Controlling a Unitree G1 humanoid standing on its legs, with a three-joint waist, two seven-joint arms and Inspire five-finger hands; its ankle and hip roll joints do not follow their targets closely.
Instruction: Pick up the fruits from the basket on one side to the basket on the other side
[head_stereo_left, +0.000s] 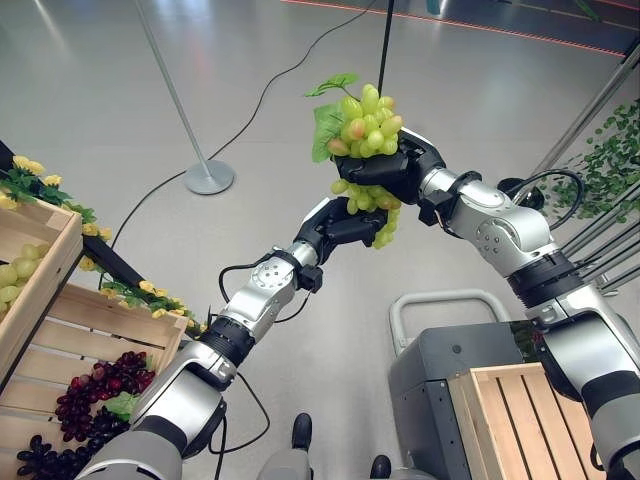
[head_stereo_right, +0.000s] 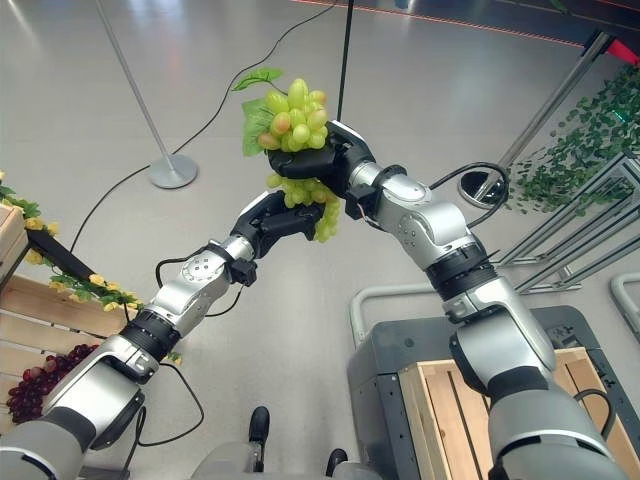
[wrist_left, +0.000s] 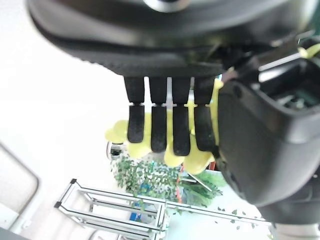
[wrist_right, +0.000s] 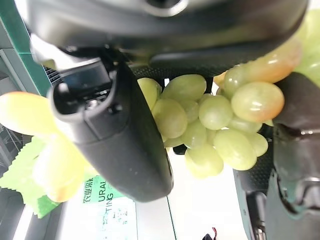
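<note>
The bunch of green grapes (head_stereo_left: 365, 125) is up in the air in front of me, over the floor, between my two sides and far from both baskets. My right hand (head_stereo_left: 405, 168) holds it around the middle: in my right wrist view the thumb and the fingers (wrist_right: 292, 150) are curled around the berries, so this hand is closed on the bunch. The leaf (head_stereo_left: 328, 87) and the top berries stand above the hand, and the lower part hangs down under it.

My left hand (head_stereo_left: 340, 222) is just below and a little nearer, touching the hanging part. In its wrist view its fingers (wrist_left: 159, 131) are quite straight and lie against the yellow-green berries; they are closed on the bunch.

I judge the bunch is light, and it looks like plastic fruit, so it will not be crushed easily. But it is knobby and loose, the berries can swing on the stem, and their skin looks smooth, so they may slip. I think the best place to hold is around the thick middle or at the stem near the leaf, not at single berries at the tip.

On my left is the wooden crate (head_stereo_left: 60, 330) with dark grapes (head_stereo_left: 100, 390). On my right, near, is the light wooden box (head_stereo_left: 515, 415), where I think the bunch must go.
</note>
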